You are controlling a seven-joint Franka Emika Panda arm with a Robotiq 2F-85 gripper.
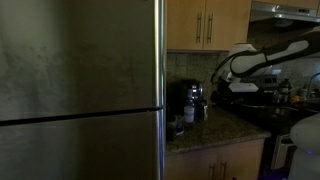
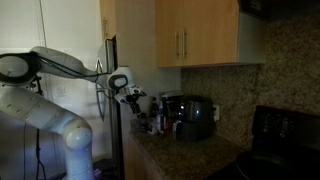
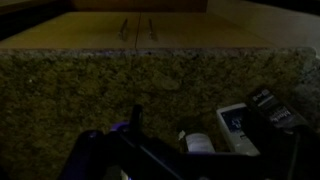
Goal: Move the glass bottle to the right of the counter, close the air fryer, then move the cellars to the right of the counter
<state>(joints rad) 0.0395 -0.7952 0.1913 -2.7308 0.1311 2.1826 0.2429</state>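
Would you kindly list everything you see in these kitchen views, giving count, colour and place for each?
fridge: one, steel-grey, at the end of the counter
upper cabinets: a row, light wood, above the counter
backsplash: one, speckled granite, behind the counter
counter: one, dark speckled, below the cabinets
air fryer: one, black, on the counter against the backsplash
glass bottle: one, dark with a paler top, beside the air fryer
cellars: a few, pale, count unclear, on the counter near the air fryer
stove: one, black, past the air fryer
robot arm: one, white, reaching over the counter
hand: one, dark, open and empty, above the counter items
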